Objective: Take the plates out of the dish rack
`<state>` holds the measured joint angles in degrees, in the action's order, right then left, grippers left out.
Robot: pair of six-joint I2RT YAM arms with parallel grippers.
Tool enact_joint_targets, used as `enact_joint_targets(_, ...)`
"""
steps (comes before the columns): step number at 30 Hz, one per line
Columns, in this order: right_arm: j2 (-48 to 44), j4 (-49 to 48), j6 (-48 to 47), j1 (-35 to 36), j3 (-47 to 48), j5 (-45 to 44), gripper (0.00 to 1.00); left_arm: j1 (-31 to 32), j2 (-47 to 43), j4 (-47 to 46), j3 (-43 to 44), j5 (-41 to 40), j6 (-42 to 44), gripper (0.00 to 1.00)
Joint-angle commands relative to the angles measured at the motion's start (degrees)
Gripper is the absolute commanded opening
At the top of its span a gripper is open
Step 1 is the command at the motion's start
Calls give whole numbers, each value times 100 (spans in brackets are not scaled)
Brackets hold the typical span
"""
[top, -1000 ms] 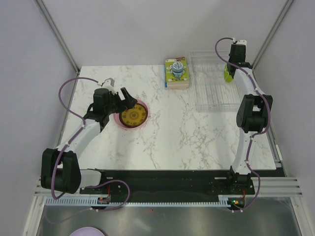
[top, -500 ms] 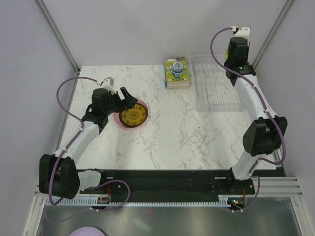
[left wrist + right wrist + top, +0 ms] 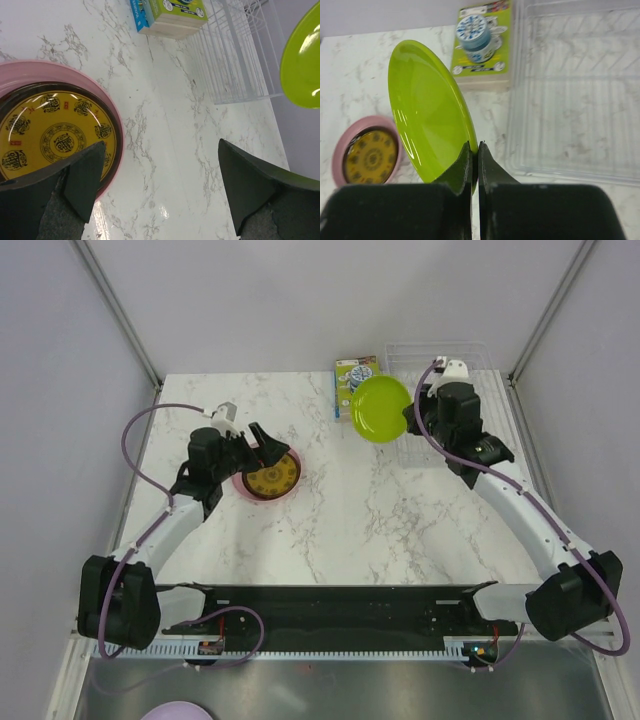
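My right gripper (image 3: 414,416) (image 3: 474,146) is shut on the rim of the lime green plate (image 3: 381,409) (image 3: 430,120) and holds it in the air, left of the clear dish rack (image 3: 440,405) (image 3: 580,100), which holds no plates. The plate's edge also shows in the left wrist view (image 3: 302,60). A stack lies on the table at the left: the pink plate (image 3: 243,480) (image 3: 75,75) at the bottom, a dark red rim on it, the yellow patterned plate (image 3: 271,477) (image 3: 55,135) on top. My left gripper (image 3: 268,443) (image 3: 162,185) is open, well above that stack.
A green-yellow printed box (image 3: 352,373) (image 3: 481,42) lies left of the rack, partly behind the green plate. The rack shows in the left wrist view (image 3: 235,55). A pale lavender disc (image 3: 178,710) lies below the table's near edge.
My right arm swung up and left from above the rack, carrying the green plate out over the table. My left gripper barely moved at the stack.
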<state>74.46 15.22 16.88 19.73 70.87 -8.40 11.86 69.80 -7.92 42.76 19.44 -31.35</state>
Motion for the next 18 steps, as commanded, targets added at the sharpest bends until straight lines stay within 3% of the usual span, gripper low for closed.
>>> enact_joint_targets(1,-212,-818,1185,443,-512,832,0,123,-107,-789,-224,323,-397,100)
enact_joint_targets(6,-160,-1214,1589,971,-917,1034,0,326,-107,-1386,-497,306,-696,100)
enact_joint_targets(18,227,-2014,2134,1754,-1163,1288,0,607,7,-1721,-559,306,-890,98)
